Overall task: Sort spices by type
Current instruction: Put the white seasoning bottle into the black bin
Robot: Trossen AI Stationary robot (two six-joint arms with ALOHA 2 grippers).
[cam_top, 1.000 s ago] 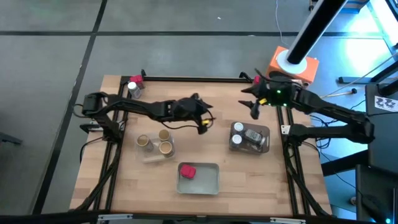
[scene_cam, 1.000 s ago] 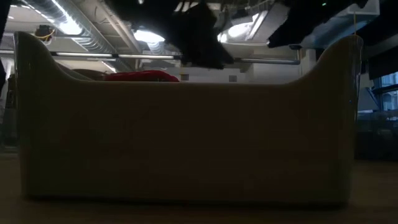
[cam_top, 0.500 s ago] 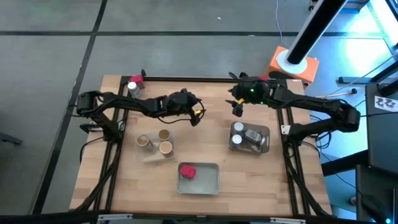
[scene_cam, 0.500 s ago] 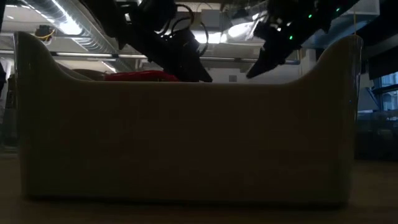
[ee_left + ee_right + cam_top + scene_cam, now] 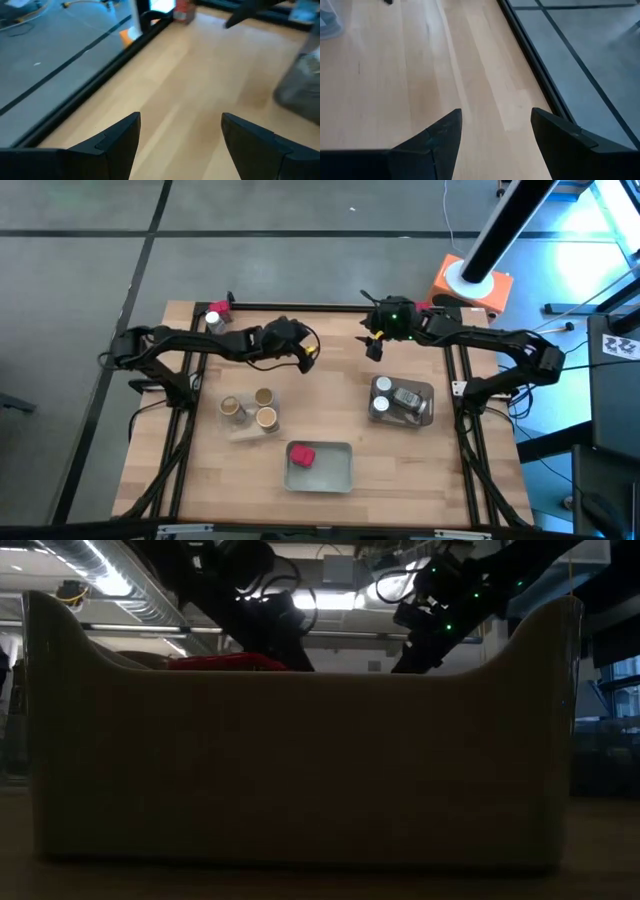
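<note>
1. We're looking down on the table (image 5: 330, 395), and the sorting is mostly laid out: three tan cork-coloured cylinders (image 5: 250, 408) sit together in the left tray (image 5: 243, 434), clear jars with white lids (image 5: 398, 401) lie in the right tray (image 5: 428, 418), and a red-pink packet (image 5: 301, 455) rests in the near tray (image 5: 335, 472).

2. The left gripper (image 5: 303, 358) hangs over bare wood toward the far side of the table, fingers spread apart with nothing between them; its own wrist camera shows tabletop, the table rail and some floor past the two dark fingers (image 5: 112, 140).

3. The right gripper (image 5: 374, 348) is also over the far edge, jaws parted and empty, with bare planks and the table rail ahead in its wrist view.

4. Leftovers? At the far left corner there's a small cluster (image 5: 215, 316), something red-pink with a pale jar beside it, well apart from every tray.

5. So we judge we're between picks: no item in hand, both arms free.

6. Next call, as we read it: the left arm is nearer that corner, so it should reach over, settle its fingers around one piece, and carry it to the matching tray.
</note>
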